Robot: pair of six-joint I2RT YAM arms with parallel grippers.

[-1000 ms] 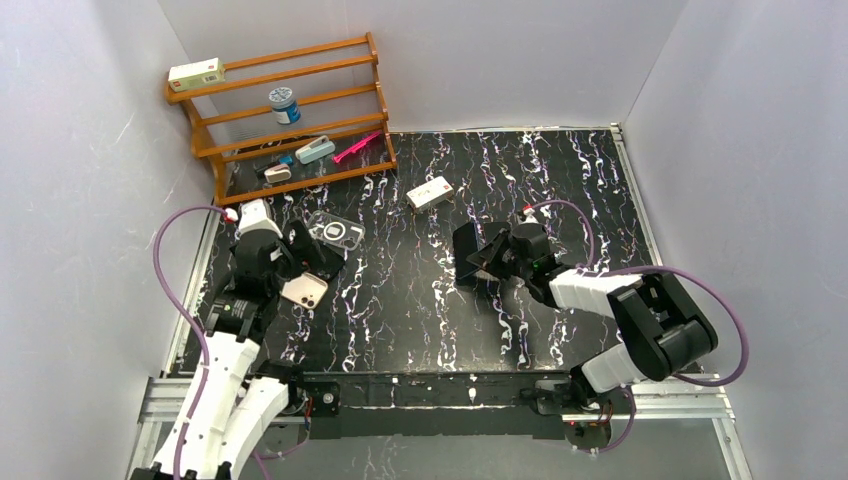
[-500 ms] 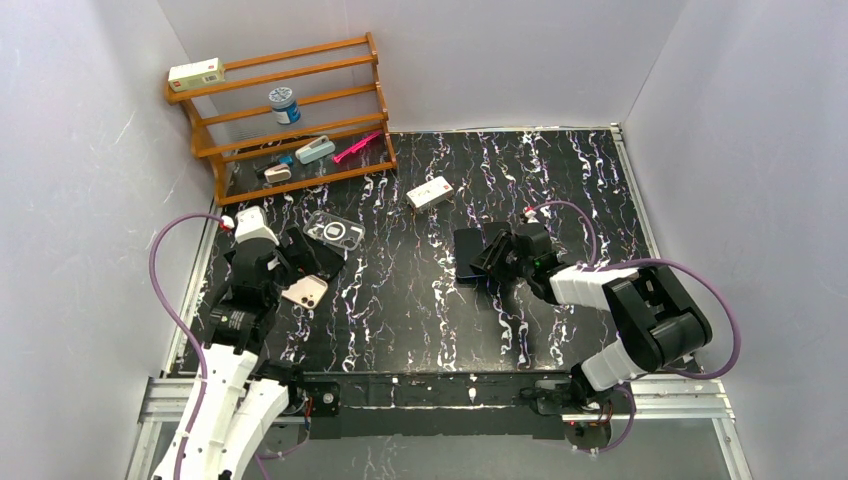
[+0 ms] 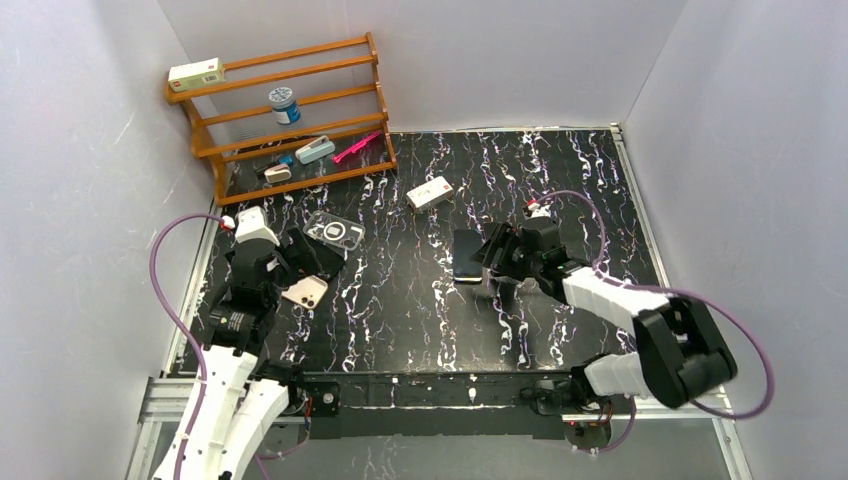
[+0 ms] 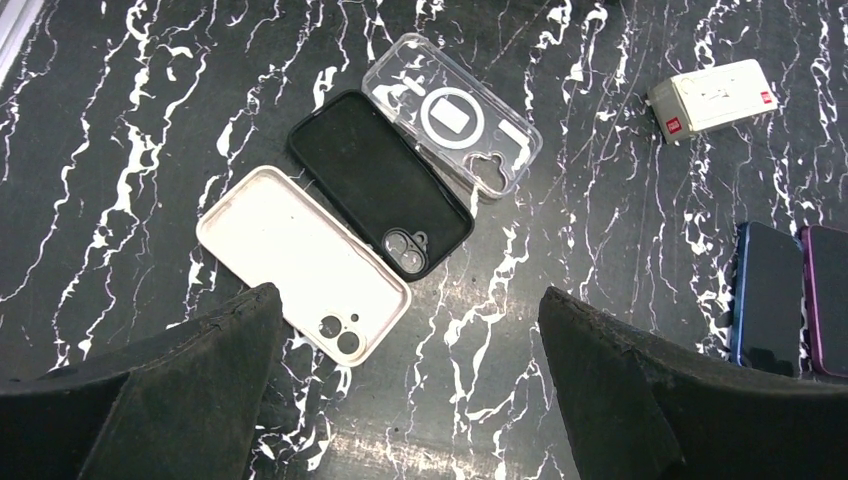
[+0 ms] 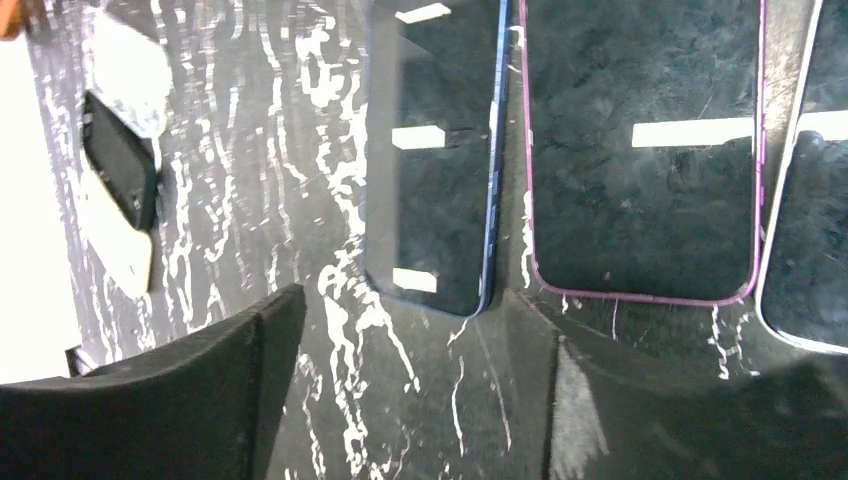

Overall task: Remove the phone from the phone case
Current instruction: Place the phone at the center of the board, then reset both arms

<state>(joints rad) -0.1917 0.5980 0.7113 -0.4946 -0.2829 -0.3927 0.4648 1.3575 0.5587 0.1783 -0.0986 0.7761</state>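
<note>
Three phone cases lie side by side at the left: a clear case [image 4: 452, 115], a black case [image 4: 380, 180] and a cream case [image 4: 300, 260], all looking empty. My left gripper [image 4: 410, 400] hangs open above the table just near of them, holding nothing. A blue-edged phone [image 5: 435, 150] lies flat, screen up, beside a purple-edged phone [image 5: 640, 150]; a white-edged phone [image 5: 810, 240] shows at the frame's edge. My right gripper [image 5: 420, 400] is open just near of the blue phone, off it. From above, the right gripper [image 3: 493, 257] sits beside the dark phone [image 3: 466, 256].
A wooden rack [image 3: 285, 110] with small items stands at the back left. A white box [image 3: 430, 191] lies on the black marbled table [image 3: 400, 300] behind the phones. Grey walls close in both sides.
My right gripper has opened and let go of the blue-edged phone, which went from tilted in the jaws to flat on the table. The left arm has barely moved.
</note>
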